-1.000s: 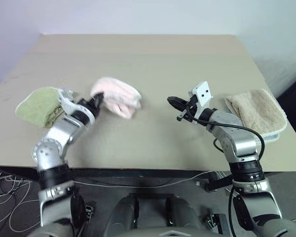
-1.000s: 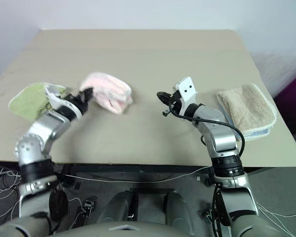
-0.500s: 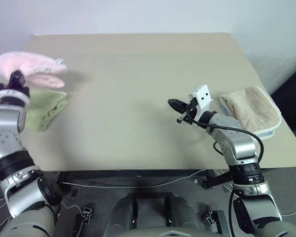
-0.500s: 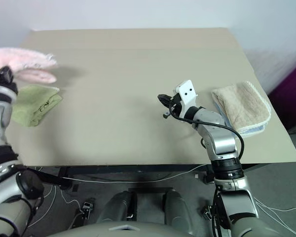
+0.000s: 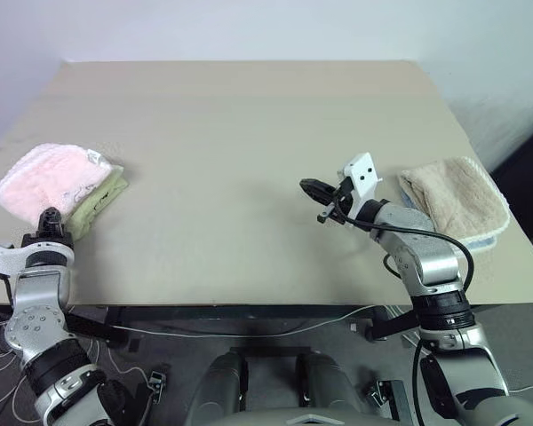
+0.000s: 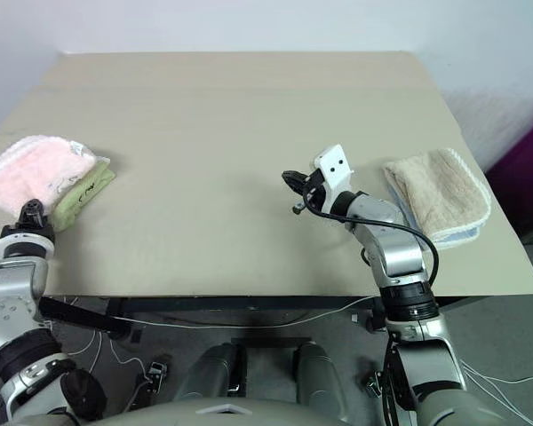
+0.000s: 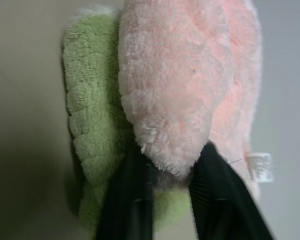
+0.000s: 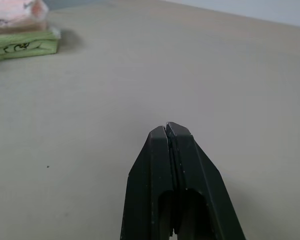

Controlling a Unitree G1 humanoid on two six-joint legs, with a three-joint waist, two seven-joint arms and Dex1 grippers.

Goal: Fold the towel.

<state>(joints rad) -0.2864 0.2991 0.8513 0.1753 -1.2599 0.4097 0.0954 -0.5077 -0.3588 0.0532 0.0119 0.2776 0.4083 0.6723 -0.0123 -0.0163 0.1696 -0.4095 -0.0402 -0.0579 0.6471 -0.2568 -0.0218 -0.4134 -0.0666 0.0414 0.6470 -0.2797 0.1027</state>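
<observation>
I had the folded towel (image 5: pixel 44 177) stacked on the green towel (image 5: pixel 102 197) at the table's (image 5: pixel 249 133) nine o'clock edge. My left gripper (image 7: pixel 171 170) had its fingers apart around the towel's near end; the right gripper (image 8: pixel 170 131) hovered pinched together, empty, clear of the pile.

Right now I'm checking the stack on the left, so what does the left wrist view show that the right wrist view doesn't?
Left wrist view alone: the left tool with its fingers spread around the folded pink towel's near edge, and the towel's small white tag. Right wrist view alone: the shut right tool and a wide stretch of bare table. Both: the pink towel lying on the green towel.
</observation>
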